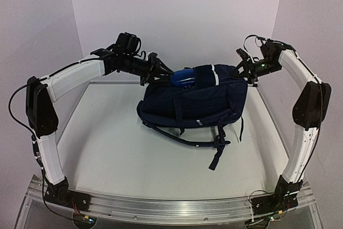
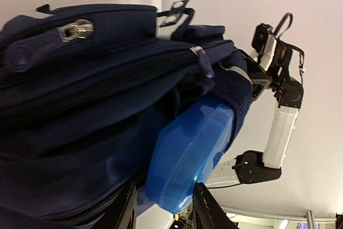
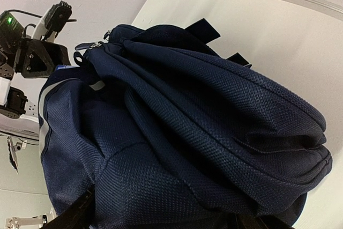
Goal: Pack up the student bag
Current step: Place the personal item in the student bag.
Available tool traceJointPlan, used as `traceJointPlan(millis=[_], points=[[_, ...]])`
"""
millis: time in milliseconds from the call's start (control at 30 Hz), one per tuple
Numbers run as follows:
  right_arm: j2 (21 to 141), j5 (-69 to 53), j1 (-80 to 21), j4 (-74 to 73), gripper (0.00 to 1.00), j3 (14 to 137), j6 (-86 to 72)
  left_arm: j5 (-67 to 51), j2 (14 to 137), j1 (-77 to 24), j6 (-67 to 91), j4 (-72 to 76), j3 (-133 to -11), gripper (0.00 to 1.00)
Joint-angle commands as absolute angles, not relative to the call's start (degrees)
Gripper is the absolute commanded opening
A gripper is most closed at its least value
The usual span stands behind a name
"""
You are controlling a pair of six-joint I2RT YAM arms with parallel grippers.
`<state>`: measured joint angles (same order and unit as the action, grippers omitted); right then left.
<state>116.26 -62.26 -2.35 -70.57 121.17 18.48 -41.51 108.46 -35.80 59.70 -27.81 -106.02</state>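
Observation:
The student bag, navy with thin white stripes, lies on the table at the back centre with its straps trailing toward me. A translucent blue plastic case sticks halfway out of its side pocket. My left gripper holds the outer end of the case, one finger on each side of it, at the pocket's mouth. My right gripper is at the bag's far right top edge. Bunched bag fabric fills the space between its fingers.
White walls close in behind and on both sides. The bag's dark straps lie loose on the white tabletop in front of it. The right arm shows in the left wrist view beyond the bag.

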Motion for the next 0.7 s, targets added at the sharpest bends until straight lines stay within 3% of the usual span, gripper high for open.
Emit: traceJointPlan(millis=[0,400,667], points=[[116.6,-58.6,-4.2,-72.0,0.75,119.2,18.1,-47.5,110.4,-37.8,60.6,-22.2,-106.6,0.34],[115.8,-61.9,-5.4,-72.4,0.82,118.4,19.3,-53.6,122.4,-39.7,63.0,-14.7,-118.2,0.11],[115.4,-65.4,-6.3,-74.0,0.92,118.8,20.4,-58.7,129.9,-41.2,66.6,-8.2,-125.0,0.08]])
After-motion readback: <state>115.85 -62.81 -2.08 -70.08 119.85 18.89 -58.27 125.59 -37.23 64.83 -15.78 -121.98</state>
